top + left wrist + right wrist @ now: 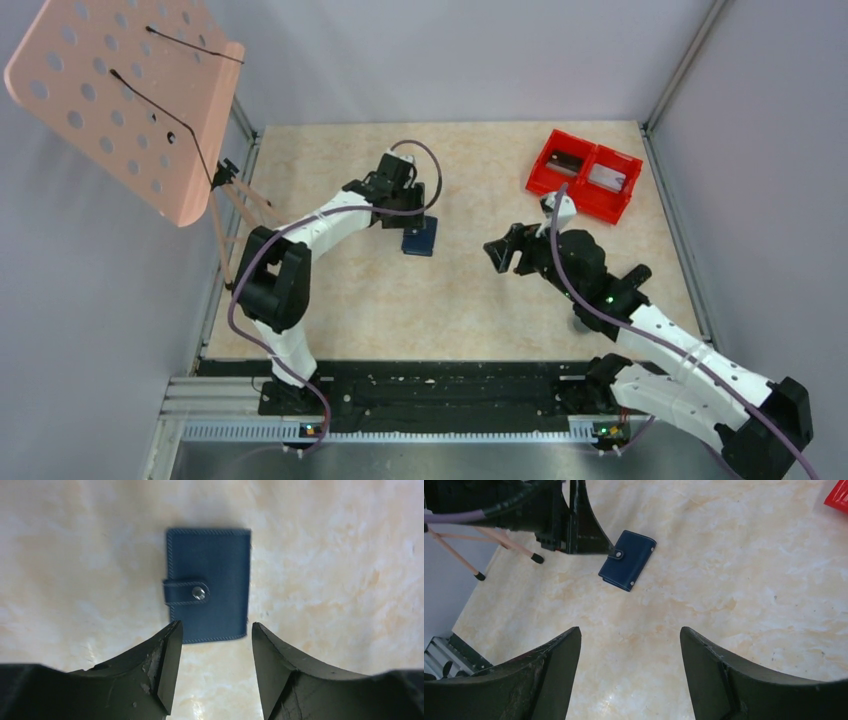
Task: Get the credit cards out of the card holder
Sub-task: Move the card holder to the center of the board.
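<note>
The card holder (419,238) is a navy-blue wallet lying flat on the table, snapped shut by its strap (186,592); it also shows in the right wrist view (628,560). My left gripper (216,627) hangs open just over the wallet's back left edge with nothing between its fingers. My right gripper (630,630) is open and empty over bare table, well to the wallet's right (497,255). Two flat things that look like credit cards lie in the red bin, one dark (565,160) and one pale grey (607,178).
The red two-compartment bin (592,160) stands at the back right. A pink perforated music-stand tray (120,95) overhangs the back left corner, its thin legs (240,205) reaching down beside the left arm. Walls close in the table on both sides.
</note>
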Action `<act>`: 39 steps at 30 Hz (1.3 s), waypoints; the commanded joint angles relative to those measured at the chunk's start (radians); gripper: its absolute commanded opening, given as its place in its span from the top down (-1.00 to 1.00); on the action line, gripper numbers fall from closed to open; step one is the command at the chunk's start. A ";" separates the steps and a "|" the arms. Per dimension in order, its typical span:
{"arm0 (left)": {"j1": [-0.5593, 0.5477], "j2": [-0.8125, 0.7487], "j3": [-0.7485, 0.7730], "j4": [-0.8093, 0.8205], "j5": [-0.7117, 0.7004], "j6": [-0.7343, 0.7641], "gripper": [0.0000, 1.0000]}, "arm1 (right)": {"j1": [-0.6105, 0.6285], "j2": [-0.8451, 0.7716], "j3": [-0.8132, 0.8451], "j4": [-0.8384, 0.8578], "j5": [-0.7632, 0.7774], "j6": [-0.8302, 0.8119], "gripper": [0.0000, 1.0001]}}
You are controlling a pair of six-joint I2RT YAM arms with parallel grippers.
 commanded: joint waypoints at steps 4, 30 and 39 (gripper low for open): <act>0.044 0.135 0.170 -0.091 -0.141 0.013 -0.11 | 0.006 0.104 0.000 0.098 -0.054 0.044 -0.33; 0.005 0.229 0.160 -0.053 -0.121 0.083 0.08 | 0.005 0.142 -0.063 0.178 -0.068 0.074 -0.19; -0.033 0.131 0.046 -0.039 -0.099 0.047 0.54 | 0.006 0.208 -0.079 0.218 -0.062 0.112 -0.19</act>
